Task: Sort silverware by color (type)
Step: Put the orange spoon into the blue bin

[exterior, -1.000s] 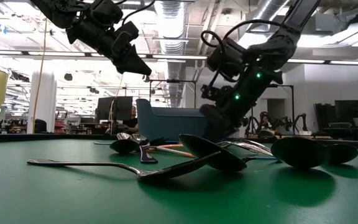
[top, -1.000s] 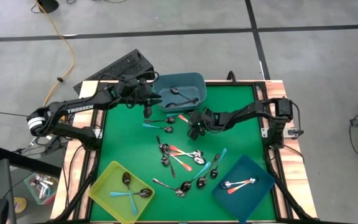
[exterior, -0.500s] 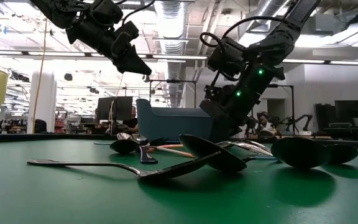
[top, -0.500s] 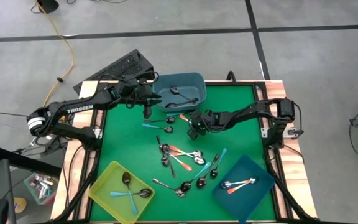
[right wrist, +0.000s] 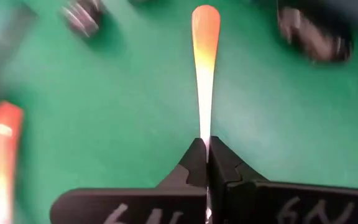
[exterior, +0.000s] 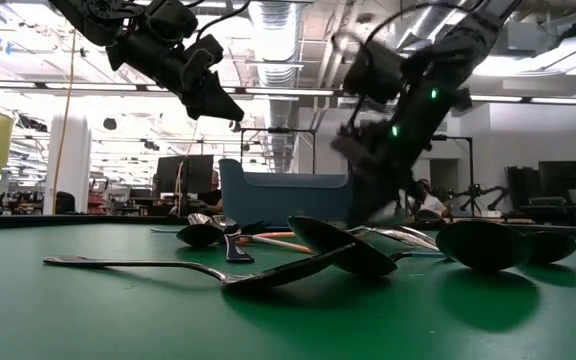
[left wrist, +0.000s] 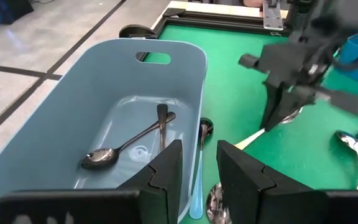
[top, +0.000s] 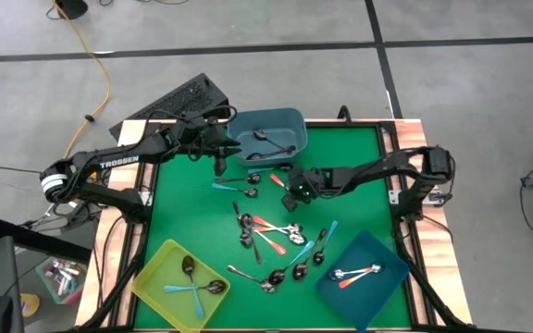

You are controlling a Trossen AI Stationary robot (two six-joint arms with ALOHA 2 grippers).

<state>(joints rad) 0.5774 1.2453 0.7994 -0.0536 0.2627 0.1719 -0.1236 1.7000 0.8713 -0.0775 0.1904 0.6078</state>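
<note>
Lifting cleanly means keeping the right gripper [right wrist: 206, 163] clenched on the orange-red spoon [right wrist: 205, 62], its handle projecting straight ahead, clear of neighbouring spoons.

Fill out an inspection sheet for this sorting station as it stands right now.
Surface: green mat inside a wooden frame.
Job's things: loose spoons clustered mid-mat; dark spoons in the grey-blue bin, teal-handled spoons in the yellow bin, orange-handled spoons in the dark blue bin.
Clutter: nothing seen on the mat besides bins and spoons.
Grippers: right gripper shut on an orange-handled spoon near mat centre; left gripper hangs beside the grey-blue bin, holding nothing.
Cables: orange cable on the floor.
Surroundings: black computer case behind the table; concrete floor with dark tape lines.
</note>
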